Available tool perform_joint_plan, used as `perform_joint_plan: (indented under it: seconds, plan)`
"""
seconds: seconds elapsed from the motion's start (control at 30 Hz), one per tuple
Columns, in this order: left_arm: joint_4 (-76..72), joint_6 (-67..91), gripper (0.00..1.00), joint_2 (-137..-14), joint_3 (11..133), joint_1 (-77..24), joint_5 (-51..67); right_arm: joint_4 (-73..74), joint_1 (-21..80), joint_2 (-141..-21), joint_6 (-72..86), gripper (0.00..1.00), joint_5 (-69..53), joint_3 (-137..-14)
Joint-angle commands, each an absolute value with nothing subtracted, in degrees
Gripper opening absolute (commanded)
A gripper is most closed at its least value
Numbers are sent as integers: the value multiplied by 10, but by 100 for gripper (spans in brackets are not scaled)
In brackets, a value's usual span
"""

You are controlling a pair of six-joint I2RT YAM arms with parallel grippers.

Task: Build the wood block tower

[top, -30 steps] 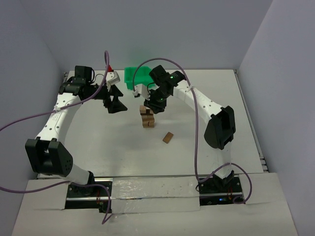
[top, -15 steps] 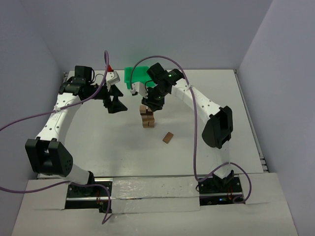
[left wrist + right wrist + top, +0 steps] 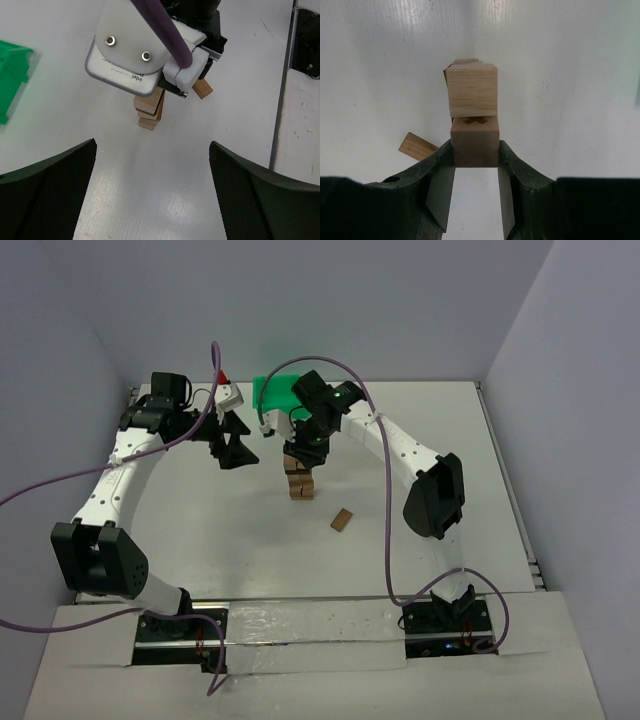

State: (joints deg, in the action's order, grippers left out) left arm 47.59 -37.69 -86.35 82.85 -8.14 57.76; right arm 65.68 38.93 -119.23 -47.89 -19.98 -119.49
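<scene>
Presently I judge the step in hand to be a placement: carrying one block to the top of the tower (image 3: 298, 483).

1. Location. The tower stands mid-counter (image 3: 200, 540), nearer the far edge, just in front of the bin (image 3: 272, 392). A loose block (image 3: 342, 520) lies flat toward the near edge, apart from the stack.

2. Right end effector (image 3: 475, 150). It is clamped on a block (image 3: 475, 142) with a dark cross on its upper face, one finger on each side. In the wrist view this block sits beside the tower's top cube (image 3: 471, 90); I cannot tell whether they touch.

3. Left end effector (image 3: 232, 445). Its jaws stand wide apart and carry nothing.

4. Pose. The right arm reaches in from the right edge, elbow raised and wrist bent down over the stack. The left arm is extended toward the far left, its end effector held off to the tower's left and facing it.

5. Next move. In my judgement it calls for squaring the held block over the top cube, lowering gently, then releasing without side drag. The stack looks slightly uneven, so a nudge could topple it.
</scene>
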Motion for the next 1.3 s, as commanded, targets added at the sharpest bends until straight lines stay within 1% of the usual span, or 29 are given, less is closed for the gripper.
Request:
perform_joint_plan:
  seconds: [0.0, 0.67, 0.97, 1.1, 1.27]
  plan:
    - [478, -379, 99, -869, 857, -79, 605, 668, 400, -1203, -475, 14, -198, -1228]
    - [480, -378, 99, -877, 863, -80, 606, 664, 406, -1190, -475, 48, -178, -1207]
    - [474, -371, 99, -881, 862, -80, 603, 664, 405, -1187, -474, 57, -180, -1207]
    - [436, -345, 99, -875, 841, -79, 572, 664, 406, -1177, -468, 61, -184, -1208]
    - [394, -318, 96, -857, 813, -79, 545, 658, 398, -1130, -458, 64, -202, -1197]
